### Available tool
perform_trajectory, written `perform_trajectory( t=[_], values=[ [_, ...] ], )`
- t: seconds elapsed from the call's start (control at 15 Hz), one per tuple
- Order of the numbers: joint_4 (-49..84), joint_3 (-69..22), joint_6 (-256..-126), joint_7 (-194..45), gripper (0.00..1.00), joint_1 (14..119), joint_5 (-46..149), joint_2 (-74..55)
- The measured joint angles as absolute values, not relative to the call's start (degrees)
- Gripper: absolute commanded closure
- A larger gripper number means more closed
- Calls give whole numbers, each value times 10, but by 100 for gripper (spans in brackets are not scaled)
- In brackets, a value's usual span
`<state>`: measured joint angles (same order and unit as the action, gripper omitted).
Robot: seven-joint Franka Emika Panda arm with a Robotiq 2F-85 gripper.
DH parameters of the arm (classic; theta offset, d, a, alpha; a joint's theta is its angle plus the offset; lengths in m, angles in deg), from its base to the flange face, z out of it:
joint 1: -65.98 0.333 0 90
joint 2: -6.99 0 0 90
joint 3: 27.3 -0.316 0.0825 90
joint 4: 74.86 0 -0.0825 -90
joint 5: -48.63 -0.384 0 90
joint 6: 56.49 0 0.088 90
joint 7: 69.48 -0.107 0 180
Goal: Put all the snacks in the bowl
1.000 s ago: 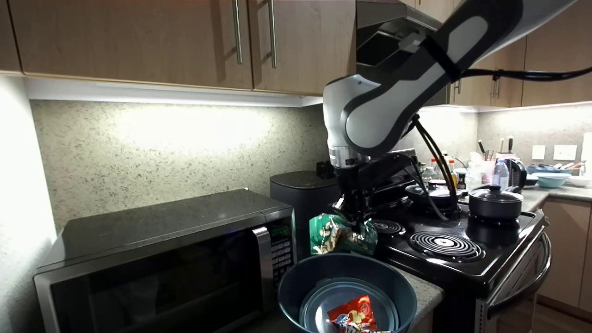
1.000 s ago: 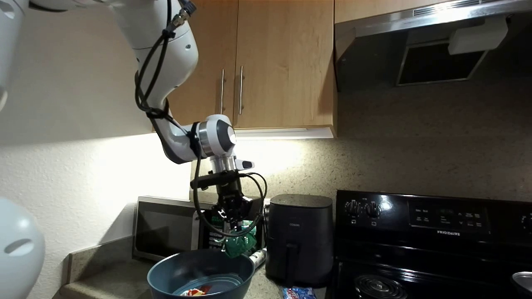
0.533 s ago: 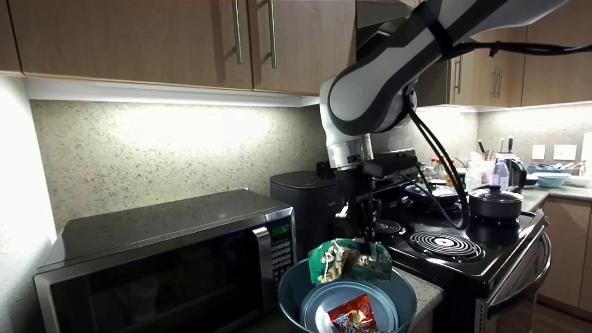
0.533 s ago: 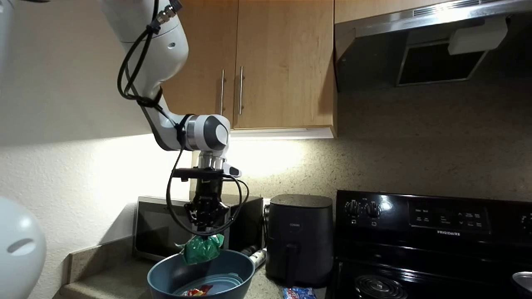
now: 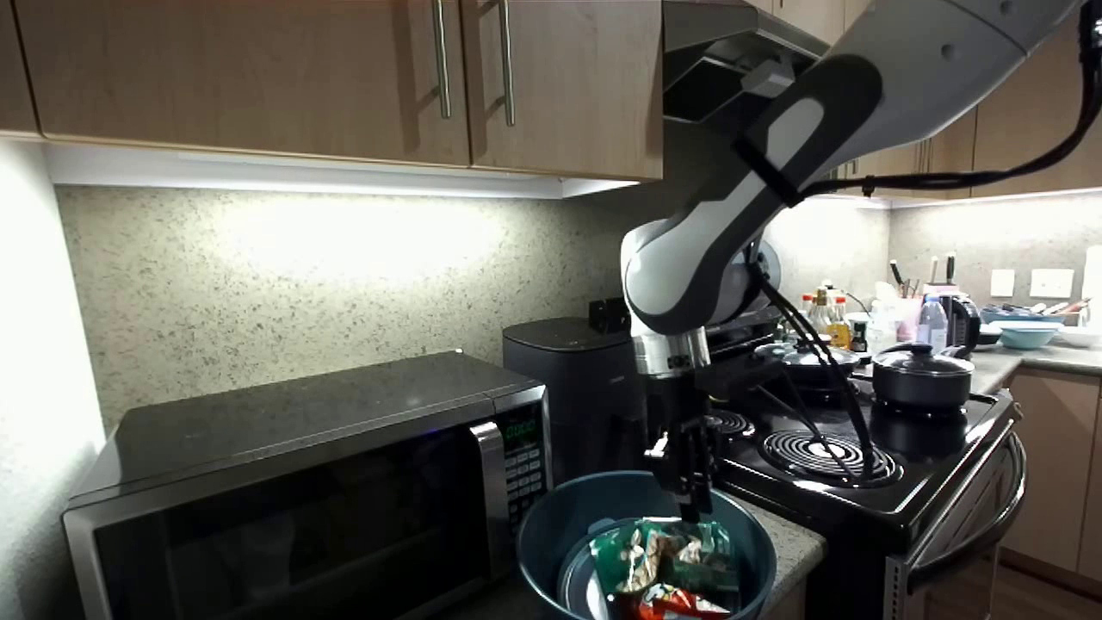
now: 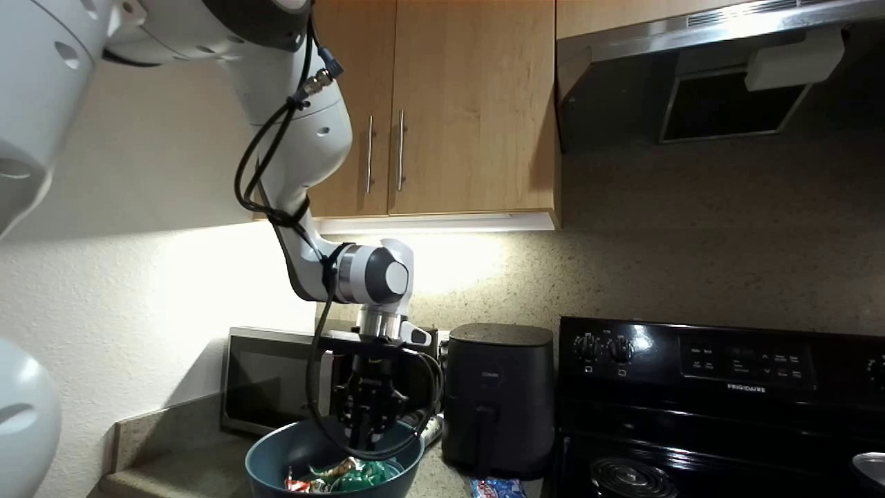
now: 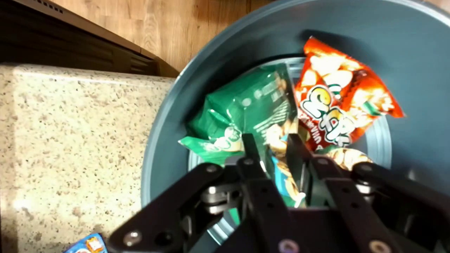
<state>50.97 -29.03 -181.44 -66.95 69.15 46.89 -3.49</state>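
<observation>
1. The step in hand looks to be letting go of the large, crinkled green foil packet, printed with nuts. It lies low in the big round blue plastic bowl, just left of an orange-red foil packet in the wrist view.

2. The black two-fingered gripper has its fingers moderately apart, printed foil showing through the gap; it appears to pinch nothing, though whether a tip brushes the packet I cannot tell.

3. To finish well: spread the fingers wider, check that no fold of foil clings, then lift straight up and clear the rim before travelling sideways.

4. In an exterior view the gripper hangs over the right, far part of the bowl, so an early swing could drag the packet or nudge the rim.

5. Counted: one bowl; inside it, one orange-red packet and at least one green. A patch of nut print right of the fingers in the wrist view may belong to the same green packet or another; I cannot tell which.

6. One blue foil packet lies outside on the speckled stone counter, right of the bowl and near in an exterior view; likely a snack, it probably comes next.

7. Also visible: one black air fryer, one silver-and-black microwave, one black stove.
</observation>
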Motion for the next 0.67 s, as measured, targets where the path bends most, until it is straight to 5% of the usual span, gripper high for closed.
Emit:
perform_trajectory(
  t=[0.4, 0.67],
  values=[
    [503, -268, -1865, -667, 2, 665, 469, -58],
    [500, -259, -1918, -667, 0, 653, 468, -53]
  ],
)
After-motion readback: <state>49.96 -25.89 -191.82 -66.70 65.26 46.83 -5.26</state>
